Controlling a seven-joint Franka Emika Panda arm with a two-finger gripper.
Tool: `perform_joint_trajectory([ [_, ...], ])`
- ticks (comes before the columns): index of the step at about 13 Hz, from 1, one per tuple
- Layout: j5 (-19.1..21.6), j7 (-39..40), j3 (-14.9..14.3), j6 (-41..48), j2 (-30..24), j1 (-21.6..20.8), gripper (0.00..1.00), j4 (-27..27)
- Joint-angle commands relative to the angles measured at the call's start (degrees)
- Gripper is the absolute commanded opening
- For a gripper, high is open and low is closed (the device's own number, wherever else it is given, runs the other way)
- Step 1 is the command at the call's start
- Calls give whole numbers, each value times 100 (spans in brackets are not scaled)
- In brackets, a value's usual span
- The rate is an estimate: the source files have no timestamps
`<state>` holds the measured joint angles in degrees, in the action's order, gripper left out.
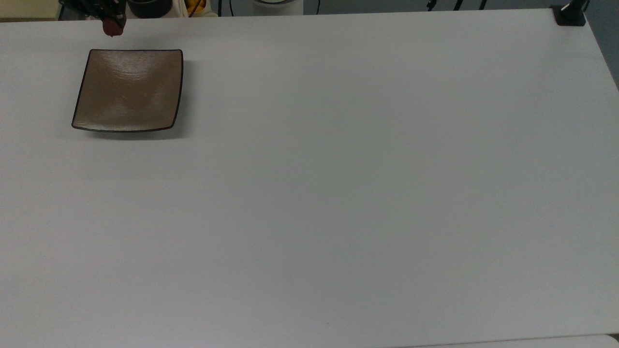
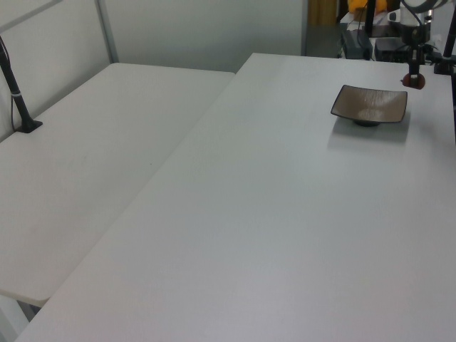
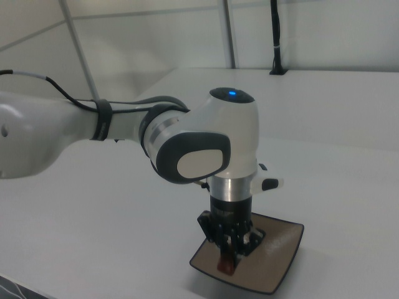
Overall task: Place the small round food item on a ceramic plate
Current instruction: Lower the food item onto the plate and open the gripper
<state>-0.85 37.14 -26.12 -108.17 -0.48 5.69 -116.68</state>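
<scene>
The ceramic plate is square, glossy brown with a thin dark rim, and lies near the top view's upper left corner of the white table. My gripper hangs just beyond the plate's far edge, shut on the small round food item, a dark red-brown lump. In the left view the food item hangs in the air under the gripper, just beyond the right rear corner of the plate. In the right view the gripper holds the food item over the left part of the plate.
A black clamp post stands at the table's far right corner in the top view. A second white table adjoins on the left view's left, with a black post. Dark clutter sits behind the table edge near the arm.
</scene>
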Motion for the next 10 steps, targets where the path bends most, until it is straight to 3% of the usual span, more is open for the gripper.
perform_joint_trajectory([
  [1,760,40,2,-167,170,-164,24,224],
  [3,963,-196,63,-502,372,-191,24,224],
  [6,964,-1048,308,-1187,899,-393,24,233],
  [9,964,-1288,415,-1426,1093,-393,24,233],
  [10,964,-1288,415,-1435,1102,-393,32,233],
])
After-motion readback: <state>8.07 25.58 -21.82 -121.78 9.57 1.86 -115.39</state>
